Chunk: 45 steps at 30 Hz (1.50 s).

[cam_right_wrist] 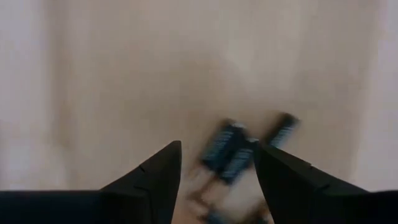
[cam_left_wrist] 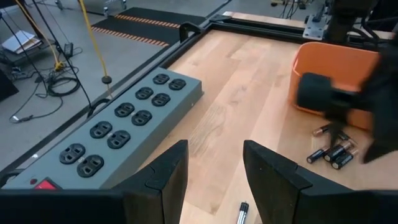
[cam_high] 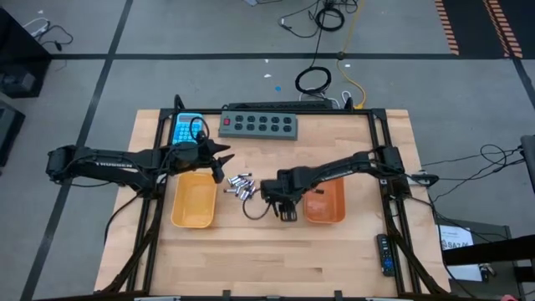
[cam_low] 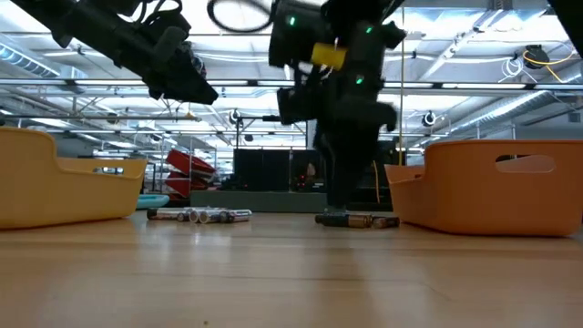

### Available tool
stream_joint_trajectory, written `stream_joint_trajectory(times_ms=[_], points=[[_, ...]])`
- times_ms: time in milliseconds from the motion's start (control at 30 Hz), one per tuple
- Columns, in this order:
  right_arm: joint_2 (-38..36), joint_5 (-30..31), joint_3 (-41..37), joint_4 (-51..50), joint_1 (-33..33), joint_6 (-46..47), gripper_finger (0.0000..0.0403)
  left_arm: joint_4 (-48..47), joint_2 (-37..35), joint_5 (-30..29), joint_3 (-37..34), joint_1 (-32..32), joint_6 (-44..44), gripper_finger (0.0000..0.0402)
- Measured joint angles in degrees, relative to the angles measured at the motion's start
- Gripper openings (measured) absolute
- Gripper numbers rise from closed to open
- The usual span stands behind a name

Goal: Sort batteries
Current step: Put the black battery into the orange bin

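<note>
- The right claw (cam_high: 287, 206) is lowered onto the worktop (cam_high: 276, 259) between the two trays, just beside the orange tray (cam_high: 324, 203). That placement is judged to serve a pick from the small cluster of dark batteries (cam_right_wrist: 239, 149) lying under it.
- In the right wrist view, the right claw's two fingers (cam_right_wrist: 283, 174) are seen spread apart with worktop showing between them. The dark batteries lie just ahead of the tips and partly between them. No battery is seen pinched, so the claw is read as parted and empty, poised over its target.
- In the low view, a few batteries (cam_low: 357, 220) are seen flat on the wood at the foot of the right arm, close to the orange tray's wall (cam_low: 492, 196).
- The left claw (cam_high: 219, 165) is held above the worktop near the inner corner of the yellow tray (cam_high: 193, 201), raised clear of everything. Its fingers (cam_left_wrist: 163, 180) are seen well apart with nothing between them, so it is released and empty; it is judged to be waiting.
- A second, mostly silvery group of batteries (cam_high: 240, 184) is left in a loose heap between the yellow tray and the right claw, close to the left claw's reach. One battery (cam_left_wrist: 242, 212) at the heap's edge is seen just below the left claw's tips.
- The trays are set on either side of the heap, one near each arm, presumably so that each kind is dropped into its own tray.
- A grey power strip (cam_high: 258, 125) and a blue calculator (cam_high: 187, 127) are left along the far edge, well apart from the work.
</note>
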Motion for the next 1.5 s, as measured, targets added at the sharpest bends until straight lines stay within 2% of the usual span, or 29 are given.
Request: stream_joint_trajectory(times_ms=[200,567,667,833,1000,1067,1233,1300,1400,1500], points=[[1.6,-2.8,0.1,0.8,-4.1,4.0,0.0192,0.2,0.0,0.0,0.0,0.0,0.0,0.0166],[3.3,-3.0,0.1,0.4,-4.5,6.3,0.0191,0.7,0.0,0.0,0.0,0.0,0.6,0.0166],[3.9,-2.9,0.2,0.4,-4.9,6.2,0.018,0.7,0.0,0.0,0.0,0.0,0.6,0.0166],[4.9,-3.0,0.3,0.5,-5.7,4.5,0.0124,0.7,0.0,-0.2,0.0,0.0,0.6,0.0166],[5.2,-3.1,0.2,0.6,-6.8,0.8,0.0025,0.7,0.0,-0.3,0.0,0.0,0.7,0.0166],[5.2,-2.7,0.2,0.8,-7.0,0.0,0.0015,0.7,0.0,-0.3,0.0,0.0,1.3,0.0166],[3.5,-0.1,0.0,1.3,-6.8,-1.3,0.0006,0.7,0.0,-0.3,0.0,0.0,1.6,0.0166],[2.0,4.0,-0.1,2.0,-6.8,-1.4,0.0004,0.7,0.0,-0.3,0.0,0.0,1.6,0.0166],[-3.6,11.1,-0.2,-2.2,-6.6,-0.2,0.0003,0.5,0.0,-0.3,0.0,0.0,1.6,0.0166],[-9.8,14.7,0.0,-7.0,-4.2,3.1,0.0002,-0.3,0.0,-0.2,0.0,-0.1,1.5,0.0166]])
